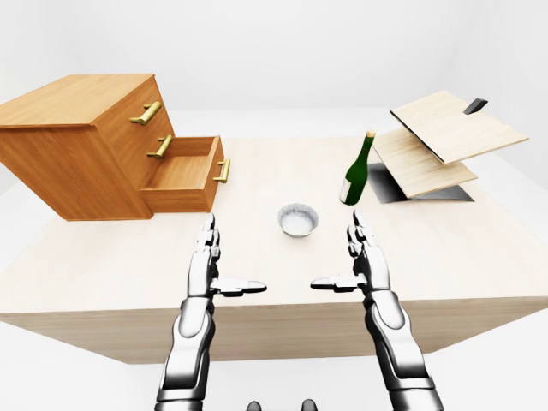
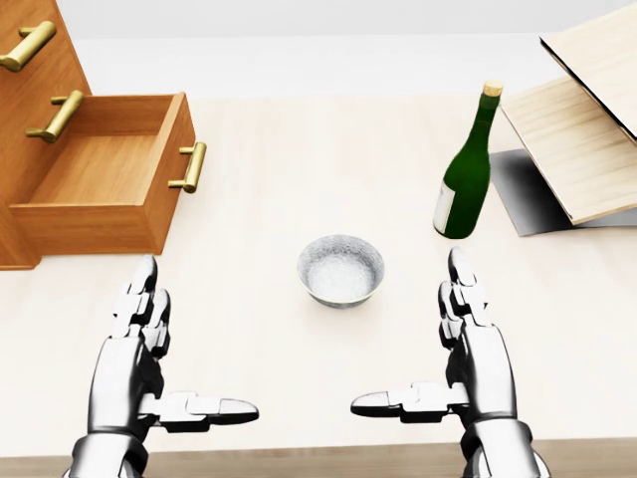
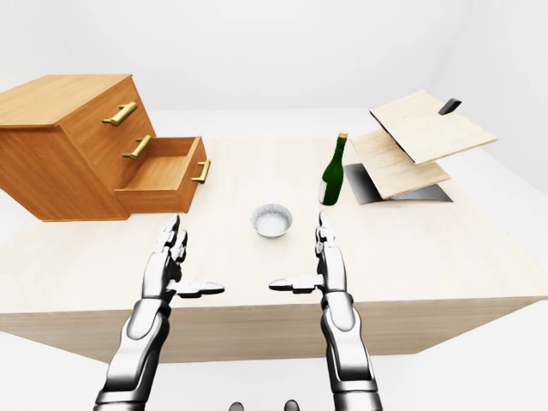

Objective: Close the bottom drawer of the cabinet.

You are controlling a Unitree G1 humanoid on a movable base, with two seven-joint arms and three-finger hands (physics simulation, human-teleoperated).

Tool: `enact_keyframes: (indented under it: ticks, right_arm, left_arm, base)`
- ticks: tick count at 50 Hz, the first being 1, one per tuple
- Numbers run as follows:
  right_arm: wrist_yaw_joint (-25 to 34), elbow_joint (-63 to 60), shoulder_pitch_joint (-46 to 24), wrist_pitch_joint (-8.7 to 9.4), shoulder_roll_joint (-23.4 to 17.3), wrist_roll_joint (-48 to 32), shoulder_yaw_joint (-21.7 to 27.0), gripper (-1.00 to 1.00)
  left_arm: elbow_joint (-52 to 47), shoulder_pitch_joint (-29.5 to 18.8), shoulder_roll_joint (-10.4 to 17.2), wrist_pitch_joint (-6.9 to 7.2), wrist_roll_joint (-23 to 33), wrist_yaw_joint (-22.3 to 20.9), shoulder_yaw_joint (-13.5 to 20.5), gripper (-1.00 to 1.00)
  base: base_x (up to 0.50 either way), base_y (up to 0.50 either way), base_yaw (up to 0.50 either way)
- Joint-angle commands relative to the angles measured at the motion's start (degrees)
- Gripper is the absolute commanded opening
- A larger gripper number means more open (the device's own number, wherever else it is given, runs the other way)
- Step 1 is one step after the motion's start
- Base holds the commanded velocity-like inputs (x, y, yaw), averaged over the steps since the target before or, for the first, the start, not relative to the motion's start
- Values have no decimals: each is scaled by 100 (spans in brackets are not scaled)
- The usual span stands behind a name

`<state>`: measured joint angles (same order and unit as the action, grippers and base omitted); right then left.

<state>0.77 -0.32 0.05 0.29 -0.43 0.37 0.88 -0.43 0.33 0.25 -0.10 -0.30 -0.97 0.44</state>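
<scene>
A wooden cabinet [image 1: 77,141] with brass handles stands at the left of the table. Its bottom drawer [image 1: 184,175] is pulled out and looks empty inside, its brass handle [image 2: 189,167] facing right in the head view. The two upper drawers are shut. My left hand [image 2: 164,354] hovers open over the table below the drawer, fingers straight and thumb pointing right, holding nothing. My right hand [image 2: 438,344] mirrors it at the right, open and empty. Neither hand touches the drawer.
A small metal bowl [image 2: 340,271] sits on the light wooden table [image 1: 282,274] between my hands. A green wine bottle [image 2: 468,169] stands upright above the right hand. Tilted wooden boards [image 1: 445,141] over a dark plate occupy the upper right.
</scene>
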Motion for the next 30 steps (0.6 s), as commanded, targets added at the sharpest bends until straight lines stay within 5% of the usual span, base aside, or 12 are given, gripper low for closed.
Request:
enact_keyframes:
  ticks: [1, 10, 17, 22, 30]
  right_arm:
    - [122, -74, 2, 70, -78, 64, 159, 100]
    - [126, 55, -3, -39, -54, 36, 109, 100]
    - [-6, -472, 87, 117, -70, 27, 203, 100]
    - [-171, -1182, 91, 471, -169, 281, 621, 100]
    - [-389, -2510, 314, 471, -123, 541, 915, 100]
  left_arm:
    - [-139, 84, 31, 1, -51, -172, 44, 100]
    - [-93, 87, 24, -55, -60, -185, 33, 100]
    - [-102, 85, 29, -47, -77, -180, 52, 100]
    - [-44, 103, 16, -119, -51, -169, 26, 100]
    - [-100, 114, 21, -93, -47, -166, 28, 100]
  base:
    - [0, 0, 0]
    - [0, 0, 0]
    - [0, 0, 0]
    - [0, 0, 0]
    - [0, 0, 0]
